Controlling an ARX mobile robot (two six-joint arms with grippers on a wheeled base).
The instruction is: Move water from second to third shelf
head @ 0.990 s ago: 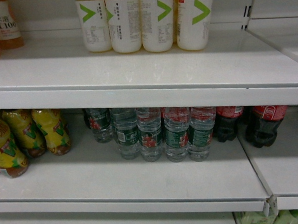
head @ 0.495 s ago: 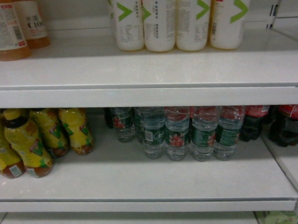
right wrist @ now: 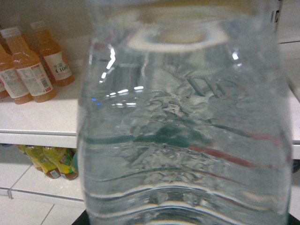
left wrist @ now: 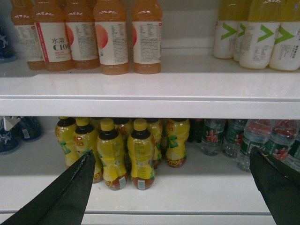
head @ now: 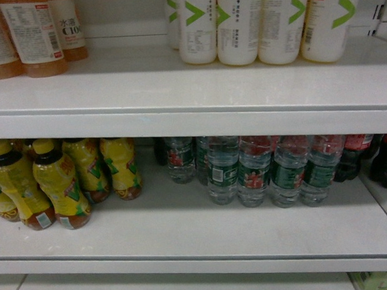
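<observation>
A clear ribbed water bottle (right wrist: pixel 187 131) fills nearly the whole right wrist view, very close to the camera, held in front of the upper shelf (right wrist: pixel 37 122). My right gripper's fingers are hidden behind it. More water bottles with dark green labels (head: pixel 260 171) stand in a row on the lower shelf (head: pixel 185 239) in the head view. My left gripper (left wrist: pixel 173 187) is open and empty, its black fingers (left wrist: pixel 70 192) spread wide in front of that shelf, facing yellow tea bottles (left wrist: pixel 126 154). Neither gripper shows in the head view.
The upper shelf (head: pixel 177 87) carries orange drink bottles (head: pixel 32 33) at the left and white-labelled yellow drinks (head: pixel 258 24) at the right. Dark cola bottles (head: pixel 376 158) stand right of the waters. Yellow tea bottles (head: pixel 59 184) crowd the lower shelf's left.
The head view has swung to the left: all bottles and shelves have slid rightward in the picture, and more yellow tea and orange bottles have come into view at the left.
</observation>
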